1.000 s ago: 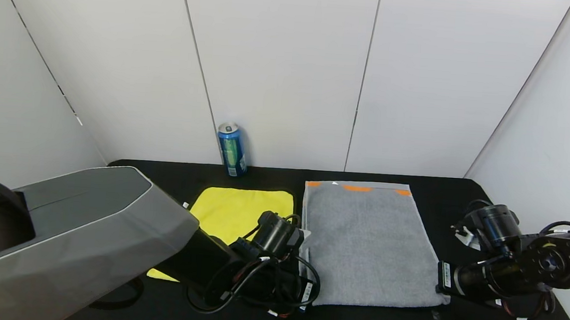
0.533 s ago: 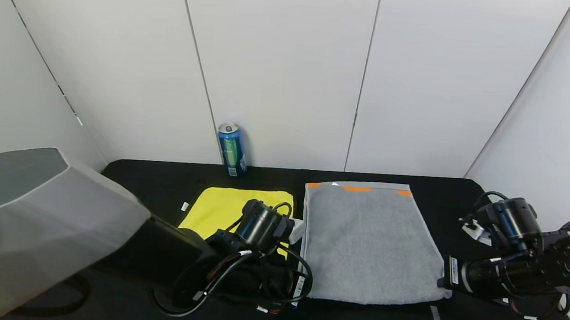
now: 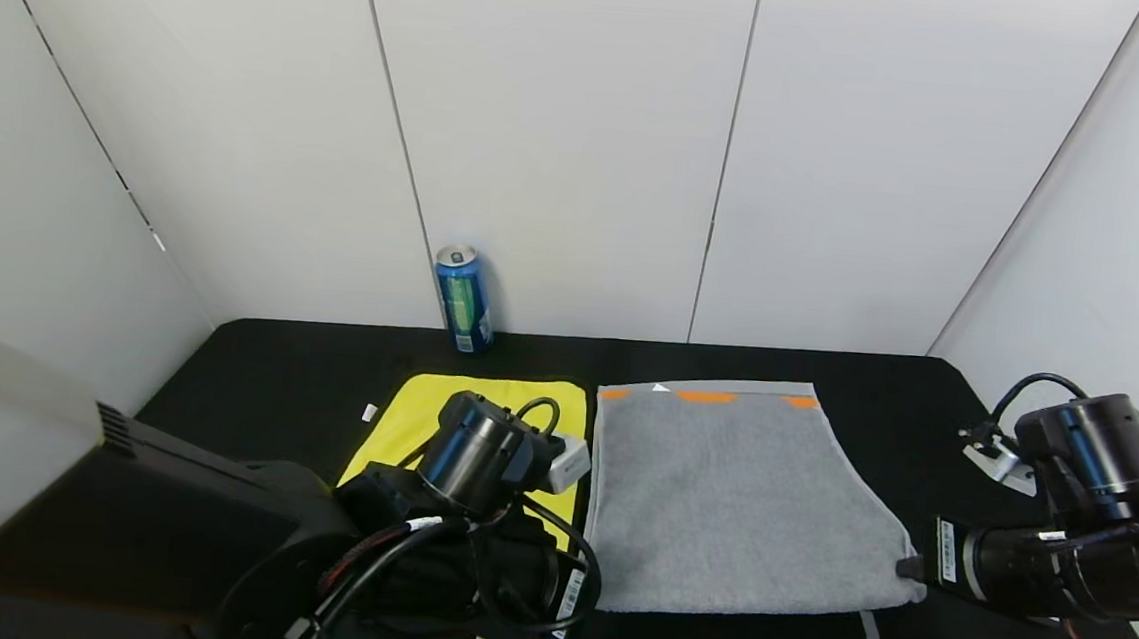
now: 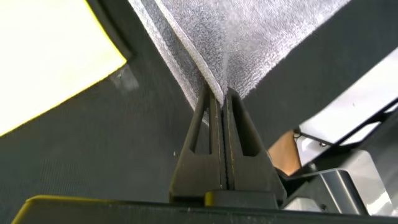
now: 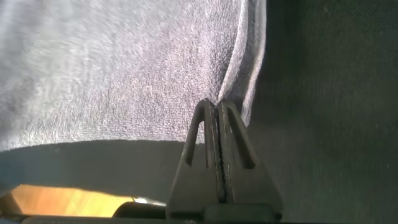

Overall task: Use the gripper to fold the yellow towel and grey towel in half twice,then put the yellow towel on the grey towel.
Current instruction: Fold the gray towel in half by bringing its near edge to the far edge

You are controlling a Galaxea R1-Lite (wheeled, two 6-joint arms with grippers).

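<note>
Item one, the grey towel (image 3: 737,502): you find it spread right of centre on the black surface (image 3: 275,369), its far end carrying orange marks (image 3: 706,397) and a lighter border band, its near edge lifted slightly at both corners. Your left gripper (image 4: 217,99) has its two fingers pressed together on the near left corner of the grey towel, the cloth rising in a peak from the fingertips; in the head view that gripper is hidden under the left arm's wrist and cables. Your right gripper (image 5: 216,107) is likewise pinched shut on the near right corner of the grey towel, with the folded edge running up from between its fingers. Item two, the yellow towel (image 3: 412,419): it lies flat just beside the grey towel on the robot's left, black trim along its edges, a small white tag (image 3: 369,412) at its left edge, and its near part covered by the left arm. You cannot tell from these views whether the two towels touch along their shared edge. Item three, a blue drink can (image 3: 464,298): upright at the back of the surface against the white wall panels (image 3: 562,139), behind the yellow towel and well apart from both grippers.
</note>
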